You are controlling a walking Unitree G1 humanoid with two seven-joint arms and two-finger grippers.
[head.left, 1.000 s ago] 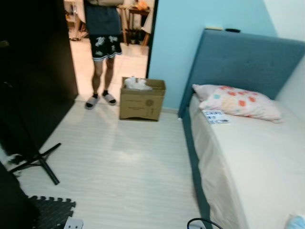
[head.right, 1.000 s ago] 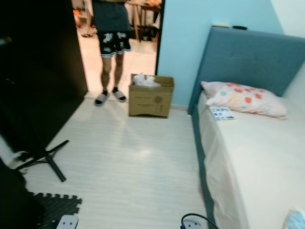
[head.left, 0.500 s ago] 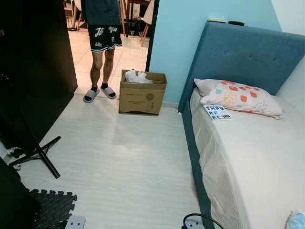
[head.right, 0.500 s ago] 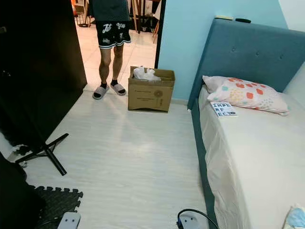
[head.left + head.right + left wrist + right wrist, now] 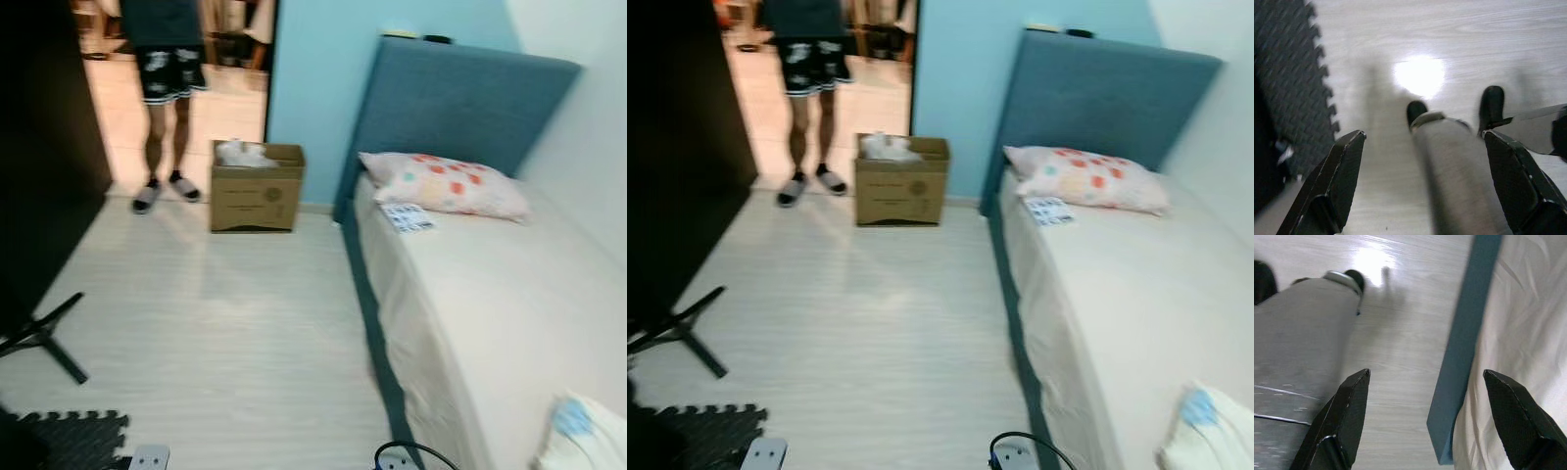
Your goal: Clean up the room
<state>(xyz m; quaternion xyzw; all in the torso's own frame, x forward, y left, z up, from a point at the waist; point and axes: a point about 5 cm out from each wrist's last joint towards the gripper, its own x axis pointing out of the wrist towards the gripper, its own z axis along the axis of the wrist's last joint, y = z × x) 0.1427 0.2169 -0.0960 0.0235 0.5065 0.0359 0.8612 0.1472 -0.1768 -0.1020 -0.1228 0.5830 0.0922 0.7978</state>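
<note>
Left eye view: the picture is a little blurred. A pale wood-plank floor (image 5: 235,323) runs to a doorway where a person in dark shorts and slides (image 5: 165,98) stands. Just beside the doorway, against the light blue wall, sits a brown cardboard box (image 5: 257,186) with crumpled white stuff in its open top. A bed with a blue padded headboard and cream sheet (image 5: 490,284) takes up the right side. At its head end lies a pink pillow with red and orange spots (image 5: 446,184), and touching the pillow's front edge is a small white printed card (image 5: 407,217). At the bed's near corner lies a crumpled white and light blue cloth (image 5: 583,436).

Right eye view: a black tripod leg (image 5: 681,333) and a dark interlocking foam mat (image 5: 710,431) sit at the floor's near left, with a white part of the robot's own arm and its black cable at the picture's bottom edge.

Left wrist view: the left gripper (image 5: 1422,183) hangs over bare floor beside the mat, its fingers spread wide, holding nothing.

Right wrist view: the right gripper (image 5: 1425,423) hangs over the floor by the bed's blue side rail, likewise spread and empty.

Tidying looks barely begun: the cloth and card lie loose on the bed, nothing is in hand.
</note>
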